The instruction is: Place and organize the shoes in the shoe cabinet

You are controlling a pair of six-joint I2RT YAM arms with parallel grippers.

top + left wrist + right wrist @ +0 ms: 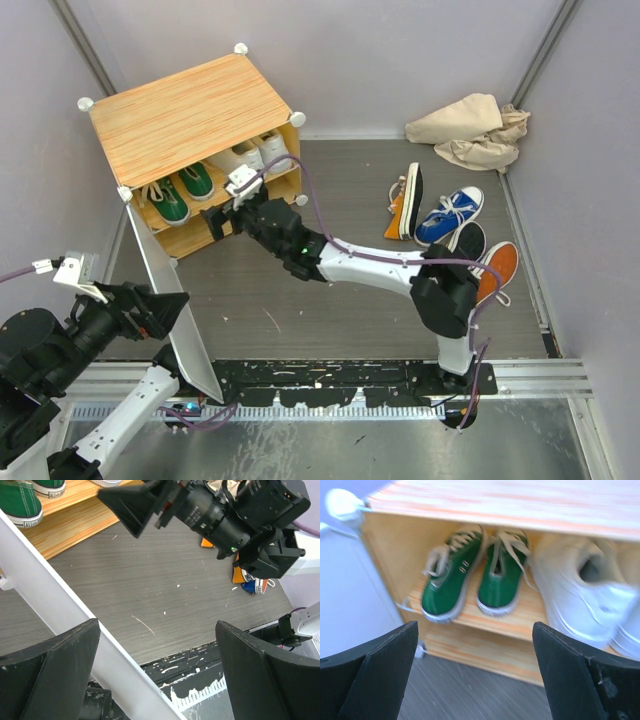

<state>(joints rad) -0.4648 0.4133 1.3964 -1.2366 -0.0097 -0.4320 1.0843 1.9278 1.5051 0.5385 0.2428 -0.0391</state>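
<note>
Green sneakers (462, 577) and white sneakers (590, 602) are being housed on the shoe cabinet's (190, 115) shelf (515, 624), faced by the right gripper (474, 627), wide and empty — left gripper (157, 625) wide at the door (195, 355) — so the loose blue sneaker (450, 215) is probably being targeted next.

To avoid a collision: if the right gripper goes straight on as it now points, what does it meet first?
The open right gripper would probably meet the green shoes on the shelf first; depth is unclear.
</note>
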